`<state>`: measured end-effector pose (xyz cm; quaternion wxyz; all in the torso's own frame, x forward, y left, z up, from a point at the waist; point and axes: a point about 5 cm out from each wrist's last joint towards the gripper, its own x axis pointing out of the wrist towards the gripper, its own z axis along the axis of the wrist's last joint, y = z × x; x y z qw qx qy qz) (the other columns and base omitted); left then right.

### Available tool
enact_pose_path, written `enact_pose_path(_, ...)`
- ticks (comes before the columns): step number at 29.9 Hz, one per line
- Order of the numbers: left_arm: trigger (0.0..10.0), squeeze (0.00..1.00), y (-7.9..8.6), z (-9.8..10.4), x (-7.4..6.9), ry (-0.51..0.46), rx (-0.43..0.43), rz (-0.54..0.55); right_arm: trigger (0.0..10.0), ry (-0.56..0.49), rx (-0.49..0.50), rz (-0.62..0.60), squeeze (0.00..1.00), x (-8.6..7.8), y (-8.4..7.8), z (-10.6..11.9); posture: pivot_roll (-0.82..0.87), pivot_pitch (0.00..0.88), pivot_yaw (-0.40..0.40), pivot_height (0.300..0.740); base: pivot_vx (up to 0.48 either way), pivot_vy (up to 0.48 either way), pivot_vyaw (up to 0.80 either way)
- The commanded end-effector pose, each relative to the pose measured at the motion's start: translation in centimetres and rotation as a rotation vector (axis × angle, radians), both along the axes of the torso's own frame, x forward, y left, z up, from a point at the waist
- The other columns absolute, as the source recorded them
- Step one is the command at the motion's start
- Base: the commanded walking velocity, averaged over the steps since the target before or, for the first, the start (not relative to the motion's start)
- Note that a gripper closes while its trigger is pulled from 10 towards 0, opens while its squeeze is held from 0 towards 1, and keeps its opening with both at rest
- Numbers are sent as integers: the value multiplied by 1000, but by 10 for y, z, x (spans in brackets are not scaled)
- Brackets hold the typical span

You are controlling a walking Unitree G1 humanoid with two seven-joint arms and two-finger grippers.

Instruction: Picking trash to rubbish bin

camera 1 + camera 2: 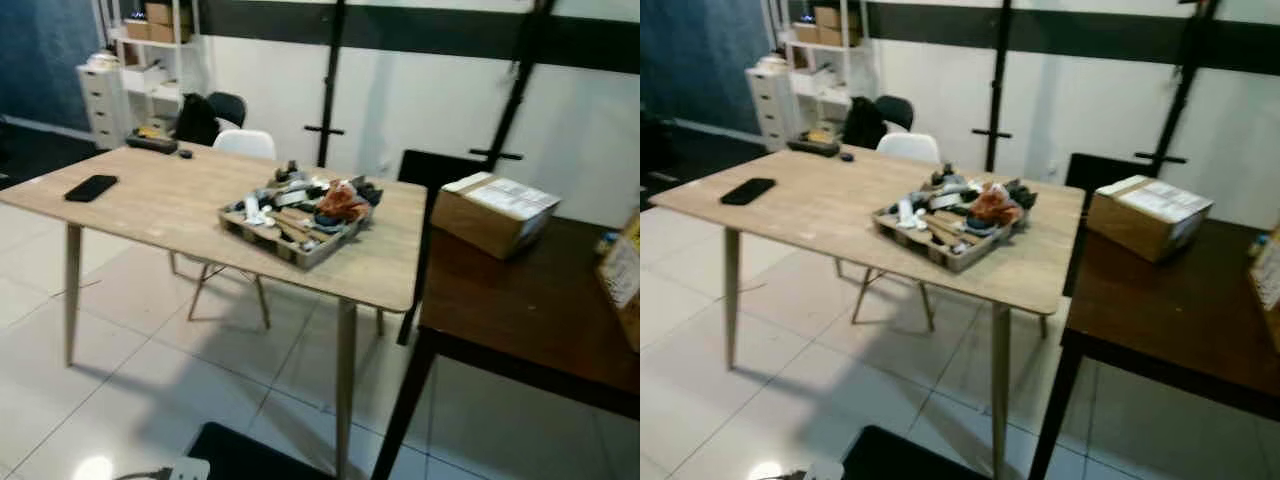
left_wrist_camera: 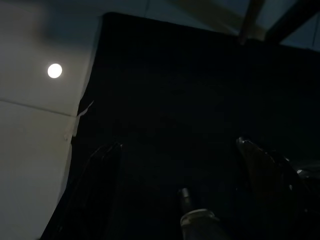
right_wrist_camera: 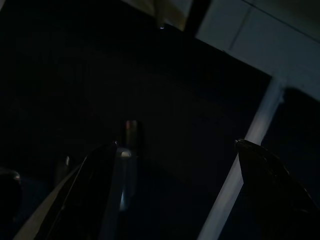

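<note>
A light wooden bench (image 1: 180, 205) stands ahead of the jaws, most of its top bare around a tray (image 1: 292, 236) heaped with trash (image 1: 342, 201) near its right end. A black phone (image 1: 91, 187) lies well apart at the far left. Just beside the bench on the right, a dark bench (image 1: 520, 300) carrying a cardboard box (image 1: 494, 213) closes that side. White floor tiles (image 1: 120, 400) lie open below; a white chair (image 1: 245, 144) stands behind.
</note>
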<state>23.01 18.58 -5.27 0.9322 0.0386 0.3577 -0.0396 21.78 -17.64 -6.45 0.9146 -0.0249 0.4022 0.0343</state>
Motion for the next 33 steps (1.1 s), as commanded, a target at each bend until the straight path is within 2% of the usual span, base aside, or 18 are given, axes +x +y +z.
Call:
enact_pose_path(1,10000,0,0,-5,-7,31,-2,0,10000,40,14,-16,0,-11,2,-7,-59,121,-10,740,0,0,-800)
enact_pose_path(25,10000,0,-1,-4,-5,28,-1,-10,10000,38,22,-40,0,-10,1,-7,-61,129,-8,740,0,0,-800)
enact_pose_path(33,10000,0,-1,-3,-4,23,4,2,10000,41,19,-32,0,-10,2,-7,-61,129,-10,740,0,0,0)
